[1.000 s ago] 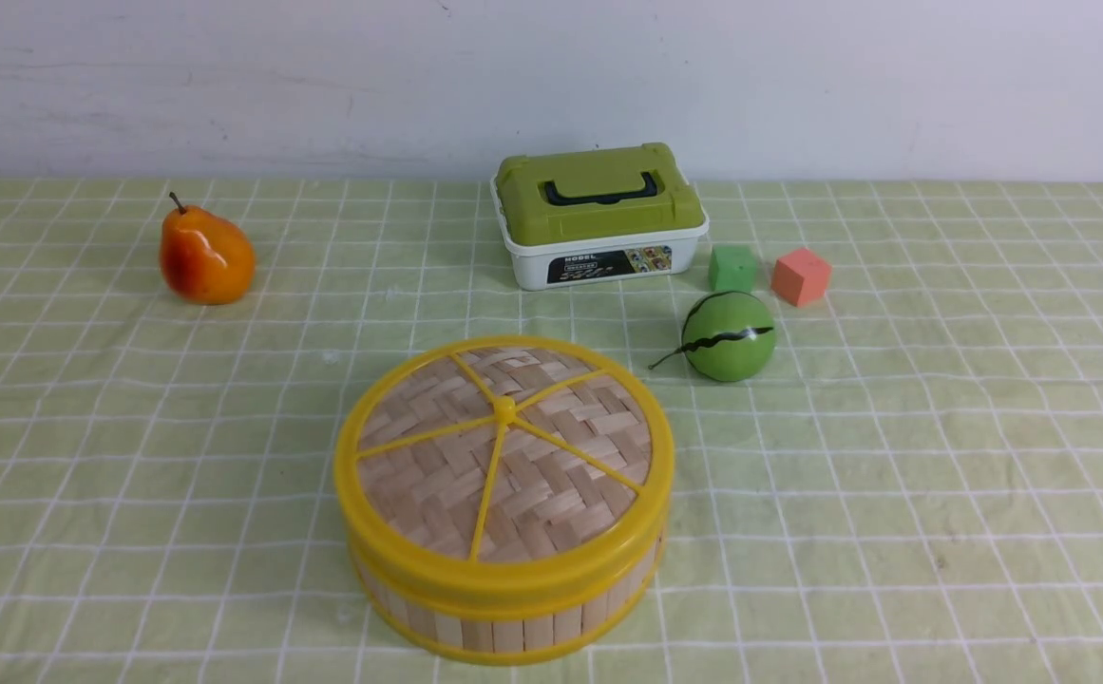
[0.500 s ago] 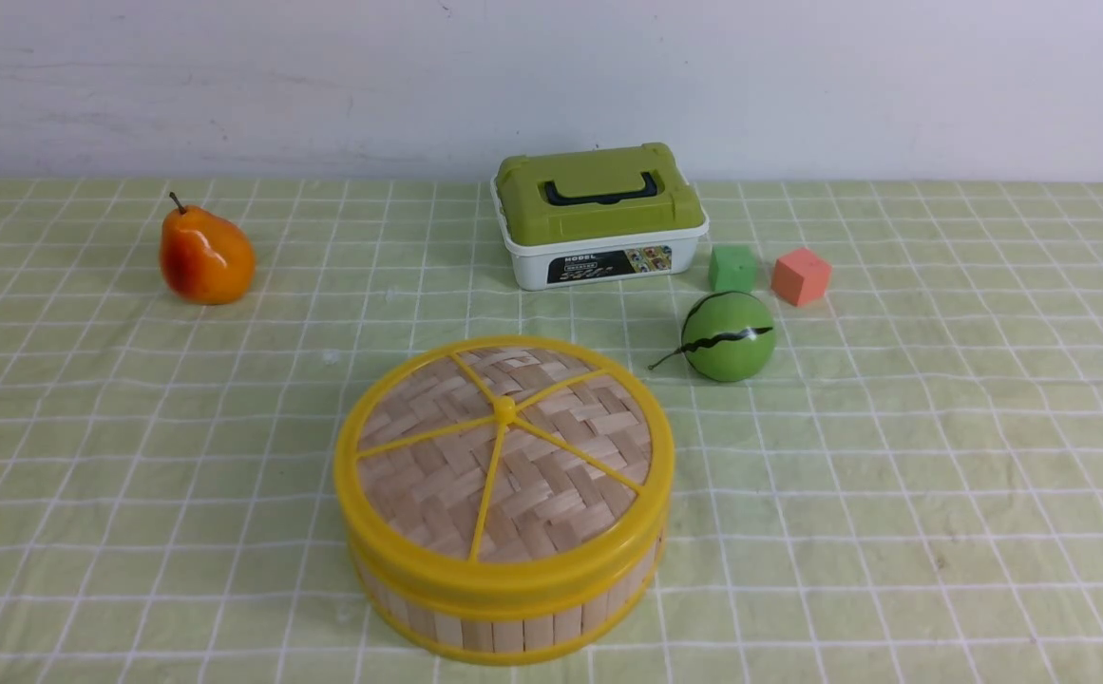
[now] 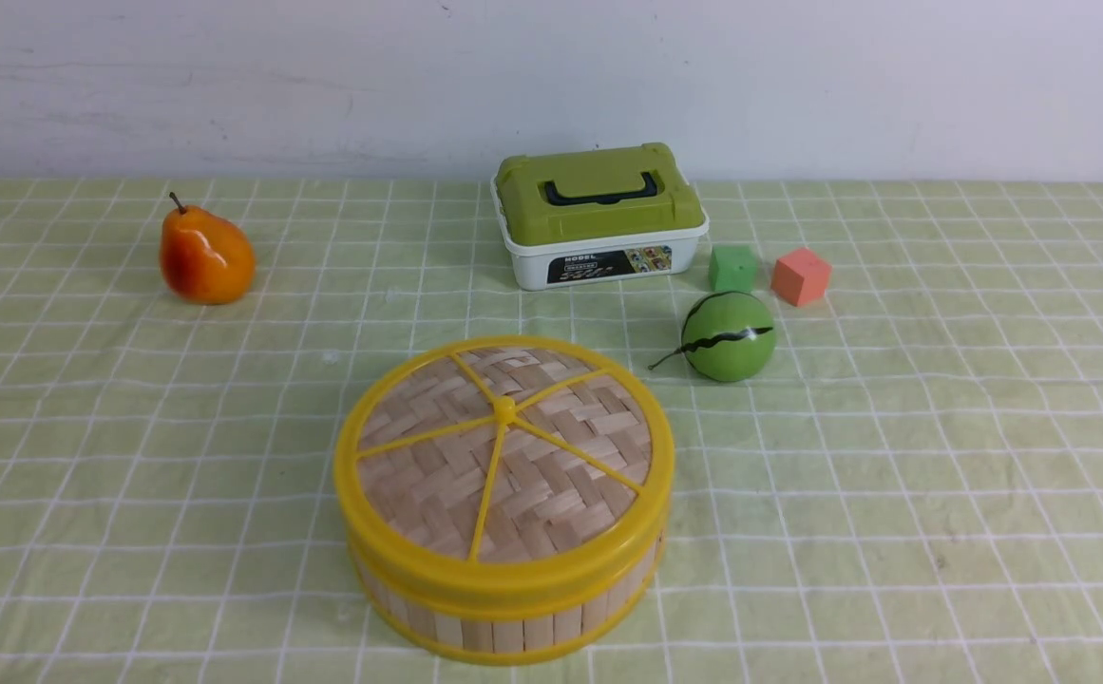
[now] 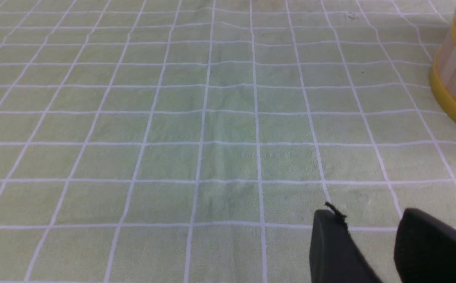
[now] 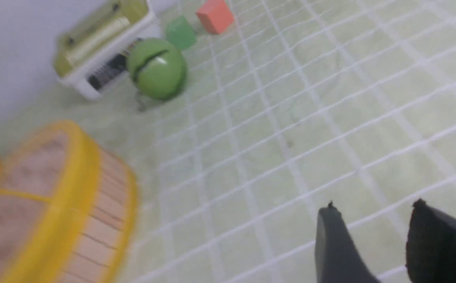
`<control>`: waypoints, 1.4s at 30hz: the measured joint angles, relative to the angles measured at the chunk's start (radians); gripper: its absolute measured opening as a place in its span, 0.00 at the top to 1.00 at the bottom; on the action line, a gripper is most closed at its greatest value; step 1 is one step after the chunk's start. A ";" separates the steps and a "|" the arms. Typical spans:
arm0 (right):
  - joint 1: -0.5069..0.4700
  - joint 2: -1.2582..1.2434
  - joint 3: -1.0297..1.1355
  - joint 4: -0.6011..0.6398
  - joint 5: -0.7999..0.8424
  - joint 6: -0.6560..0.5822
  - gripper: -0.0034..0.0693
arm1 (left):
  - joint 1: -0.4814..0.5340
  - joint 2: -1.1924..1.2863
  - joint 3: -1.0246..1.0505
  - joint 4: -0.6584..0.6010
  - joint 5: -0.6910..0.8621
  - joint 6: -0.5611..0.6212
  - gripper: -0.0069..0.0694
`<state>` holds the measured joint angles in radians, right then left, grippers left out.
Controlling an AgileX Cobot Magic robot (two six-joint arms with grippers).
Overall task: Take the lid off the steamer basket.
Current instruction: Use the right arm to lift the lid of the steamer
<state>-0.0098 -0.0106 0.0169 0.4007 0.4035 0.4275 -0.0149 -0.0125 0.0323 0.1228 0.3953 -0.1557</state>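
at the upper left of the front view i have the orange pear point(image 3: 207, 255) on the checked cloth point(image 3: 893, 427), its dark stem pointing up. lower down, just left of the frame's middle and reaching close to the bottom edge, sits the steamer basket point(image 3: 510, 635), slatted wall showing, with the lid point(image 3: 551, 494) flat on top of it, yellow spokes meeting at the knob point(image 3: 504, 410). at the top centre, near the wall point(image 3: 323, 85), is the white box point(image 3: 541, 271) under its green top point(image 3: 599, 214), black handle lying across. right of that come the small green block point(image 3: 733, 268), the striped green ball point(image 3: 729, 336) in front of it, then the red block point(image 3: 801, 276). neither arm shows in the front view. on the wrist views, my left gripper point(image 4: 363, 212) has its fingers apart with nothing between them, and my right gripper point(image 5: 375, 204) likewise stands apart, over bare cloth, away from the basket.
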 joint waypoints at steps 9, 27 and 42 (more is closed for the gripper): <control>0.000 0.000 0.009 0.303 0.012 0.123 0.62 | 0.000 0.000 0.000 0.000 0.000 0.000 0.60; 0.000 0.447 -0.702 -0.147 0.472 -0.540 0.97 | 0.000 0.000 0.000 0.000 0.001 0.000 0.60; 0.244 1.099 -1.264 -0.077 0.760 -0.807 0.95 | 0.000 0.000 0.000 0.000 0.002 0.000 0.60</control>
<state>0.2337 1.0887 -1.2466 0.3234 1.1638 -0.3795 -0.0149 -0.0125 0.0323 0.1228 0.3972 -0.1557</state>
